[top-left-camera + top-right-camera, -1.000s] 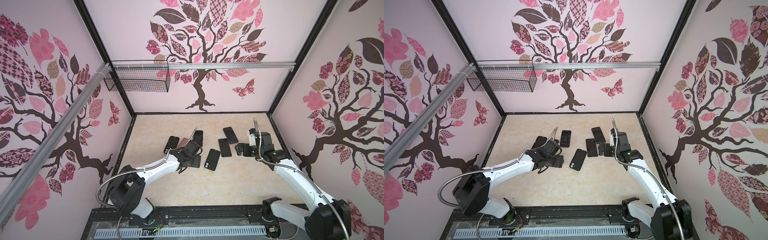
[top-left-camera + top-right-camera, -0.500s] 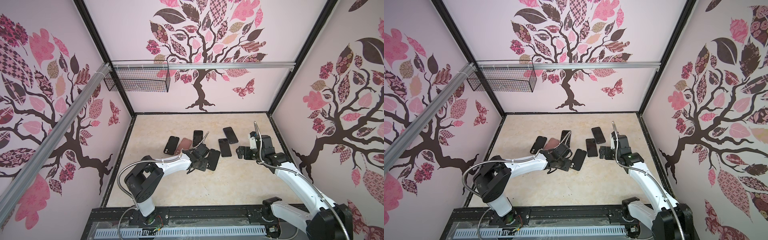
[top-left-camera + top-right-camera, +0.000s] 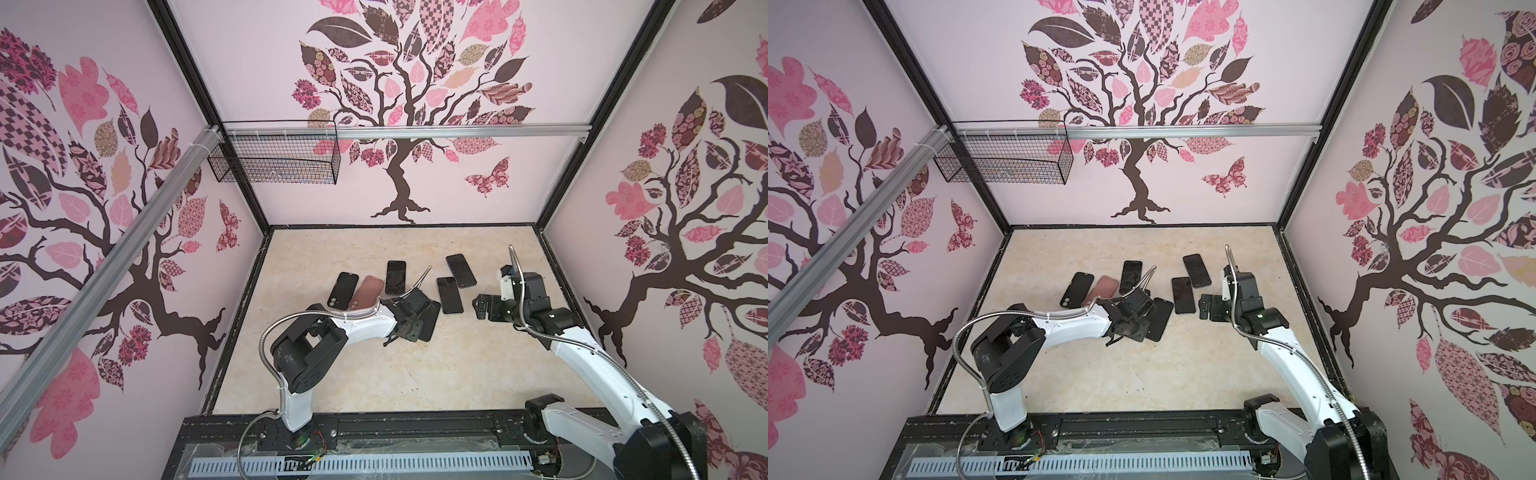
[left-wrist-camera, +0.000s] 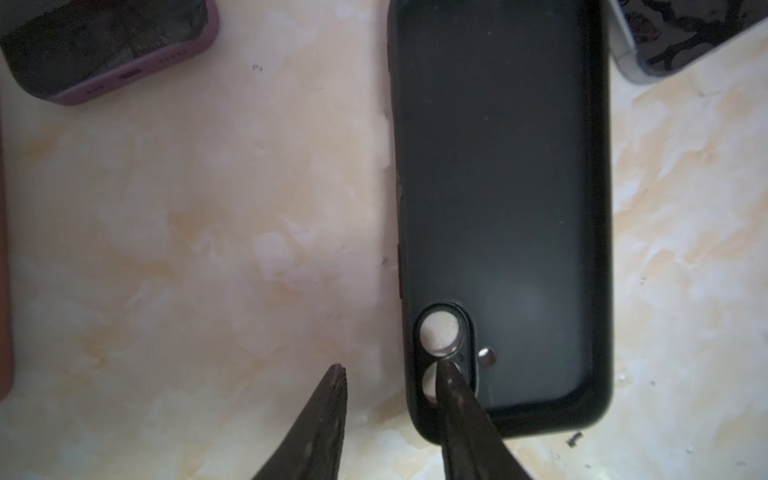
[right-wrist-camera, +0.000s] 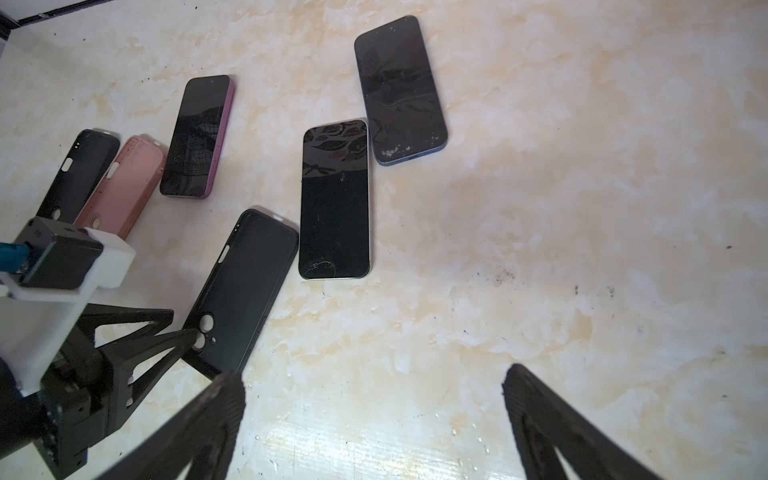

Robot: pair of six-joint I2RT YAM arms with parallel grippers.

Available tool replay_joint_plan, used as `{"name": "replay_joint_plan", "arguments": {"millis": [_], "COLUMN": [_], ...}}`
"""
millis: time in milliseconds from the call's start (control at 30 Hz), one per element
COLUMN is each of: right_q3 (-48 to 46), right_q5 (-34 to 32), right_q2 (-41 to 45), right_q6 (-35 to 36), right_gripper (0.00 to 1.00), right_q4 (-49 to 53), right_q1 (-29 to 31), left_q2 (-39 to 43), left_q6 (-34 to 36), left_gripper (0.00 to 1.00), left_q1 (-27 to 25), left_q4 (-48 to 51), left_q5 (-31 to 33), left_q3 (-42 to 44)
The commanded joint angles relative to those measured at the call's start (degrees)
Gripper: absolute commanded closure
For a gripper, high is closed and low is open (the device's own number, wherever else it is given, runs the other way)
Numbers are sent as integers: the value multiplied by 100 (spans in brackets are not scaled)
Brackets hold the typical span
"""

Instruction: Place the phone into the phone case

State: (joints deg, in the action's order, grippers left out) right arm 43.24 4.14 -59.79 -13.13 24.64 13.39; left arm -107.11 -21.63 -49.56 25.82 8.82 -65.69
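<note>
The black case [image 4: 503, 187] lies flat on the table [image 4: 208, 208], its camera-hole corner under my left gripper [image 4: 390, 366]. That tool stands half-spread, gripping nothing. One finger [image 4: 457, 403] sits over the camera hole, seemingly touching it, and the other is outside the long edge on bare table with a gap between. The white-edged phone [image 5: 334, 199] lies just beside the case's far corner. My right gripper [image 5: 374, 386] hangs spread wide over open table, apart from the phones.
</note>
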Motion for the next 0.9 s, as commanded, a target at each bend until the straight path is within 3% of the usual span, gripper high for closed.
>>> {"name": "replay_joint_plan", "arguments": {"millis": [0, 367, 800, 867], "right_q3": [-17, 0, 9, -5], "right_q5": [-10, 9, 375, 445], "right_q2": [107, 176, 196, 189], "right_q6": [-15, 0, -12, -13], "right_gripper": [0, 0, 0, 0], "right_q4": [14, 75, 228, 257], "right_q1": [26, 26, 37, 32], "left_q2": [-78, 95, 1031, 1140], "left_q6": [194, 986, 2418, 2860], "left_gripper": [68, 93, 100, 100], "left_q1": [-38, -43, -45, -45], "left_q4": [87, 344, 736, 887], "left_q5": [113, -145, -624, -951], "left_q3": [-243, -55, 468, 474]}}
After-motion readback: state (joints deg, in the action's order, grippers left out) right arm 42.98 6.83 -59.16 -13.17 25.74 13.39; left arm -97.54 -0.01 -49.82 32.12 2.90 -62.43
